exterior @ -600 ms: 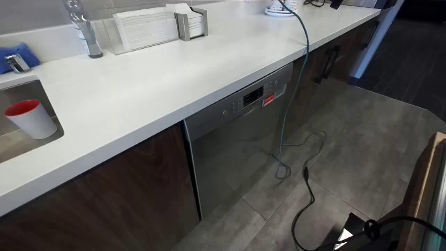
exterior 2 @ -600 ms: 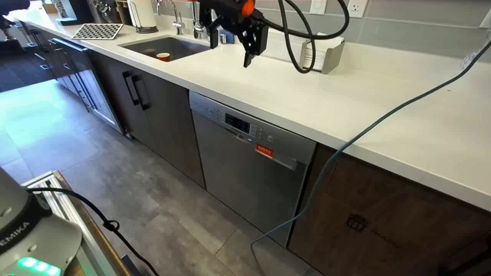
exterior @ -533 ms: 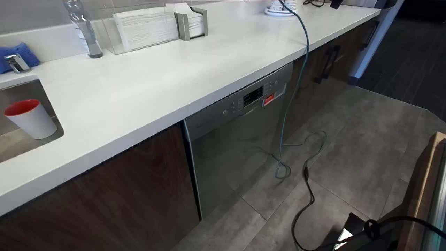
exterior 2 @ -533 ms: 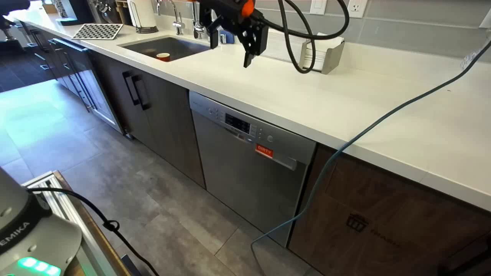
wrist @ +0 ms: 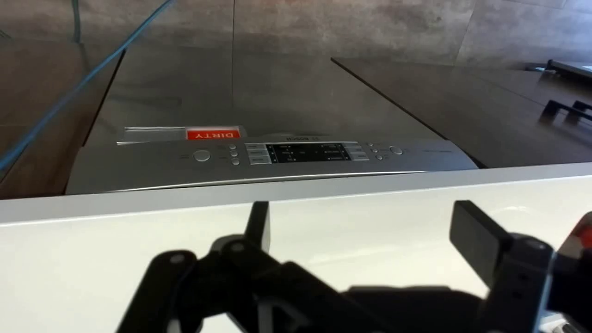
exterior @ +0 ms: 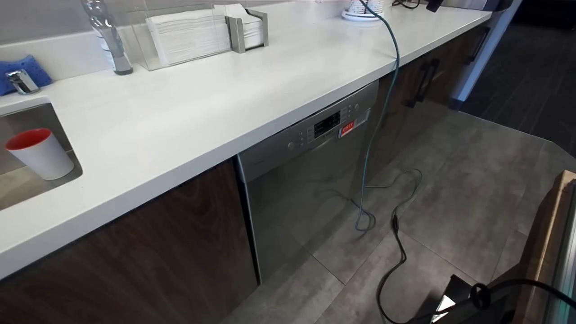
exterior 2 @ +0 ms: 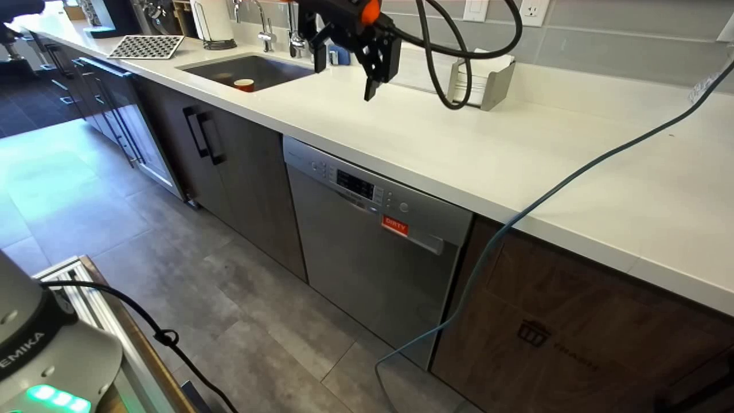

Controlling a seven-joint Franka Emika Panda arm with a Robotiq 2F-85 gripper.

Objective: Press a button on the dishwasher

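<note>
The dishwasher has a grey metal front set under the white counter, and it also shows in an exterior view and upside down in the wrist view. Its control strip holds a dark display with small silver buttons on both sides. A red DIRTY label sits just below the strip. The door is shut. My gripper is open and empty above the counter, apart from the dishwasher. In the wrist view its fingers stand wide apart with the counter between them.
The white counter juts over the panel. A sink with a red and white cup lies beside it. A napkin holder stands at the back. A blue cable hangs over the counter edge beside the dishwasher.
</note>
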